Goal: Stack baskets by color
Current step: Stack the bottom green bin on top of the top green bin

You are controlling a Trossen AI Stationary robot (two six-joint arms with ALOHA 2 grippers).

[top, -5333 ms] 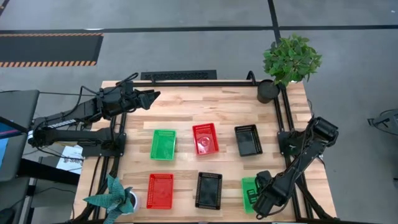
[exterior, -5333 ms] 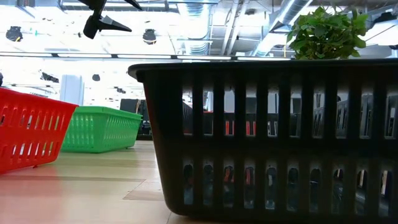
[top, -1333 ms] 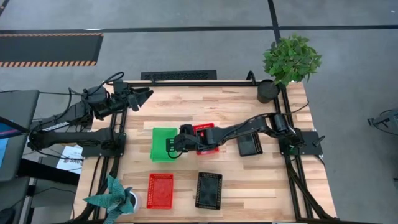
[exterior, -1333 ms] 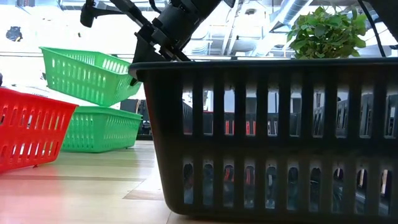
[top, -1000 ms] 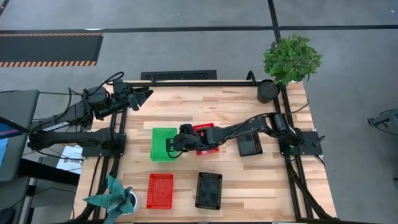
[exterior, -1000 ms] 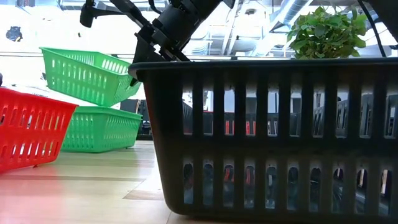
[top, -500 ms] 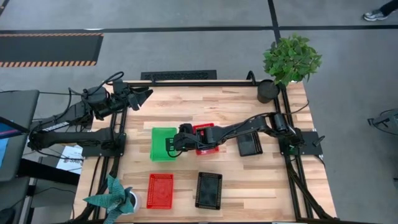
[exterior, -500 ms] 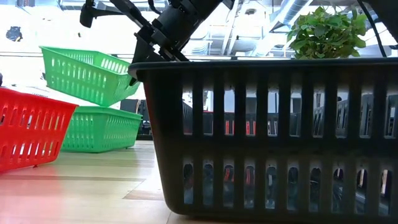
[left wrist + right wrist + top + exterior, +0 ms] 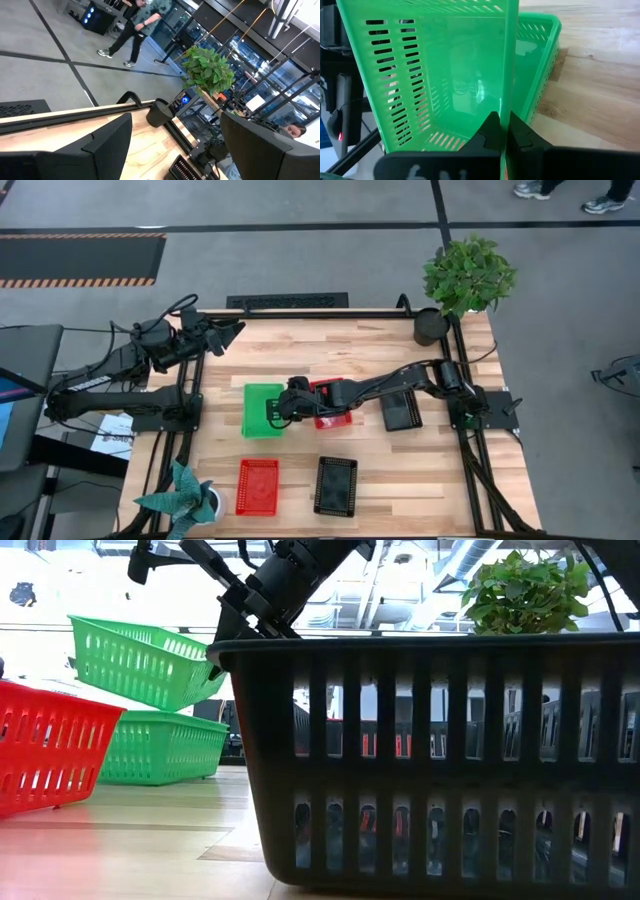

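Observation:
My right gripper (image 9: 284, 408) reaches from the table's right to its middle, shut on a green basket (image 9: 140, 660). That basket hangs tilted just above a second green basket (image 9: 160, 748), which rests on its base on the table. A red basket (image 9: 332, 402) and a black basket (image 9: 400, 412) lie partly under the right arm. Another red basket (image 9: 257, 485) and another black basket (image 9: 335, 485) sit nearer the front edge. My left gripper (image 9: 225, 333) waits open at the far left, touching nothing. My right gripper pinches the rim of the upper green basket's right-hand wall (image 9: 507, 107), one finger (image 9: 490, 131) inside the basket and one outside. The fingers slant down from the table's right. The basket is lifted clear and tilted, its held side lower and its left side higher.
A leafy potted plant (image 9: 467, 273) in a black pot (image 9: 431, 327) stands at the far right corner. A small spiky plant (image 9: 185, 498) stands at the near left corner. Bare wood lies along the far edge and at the near right.

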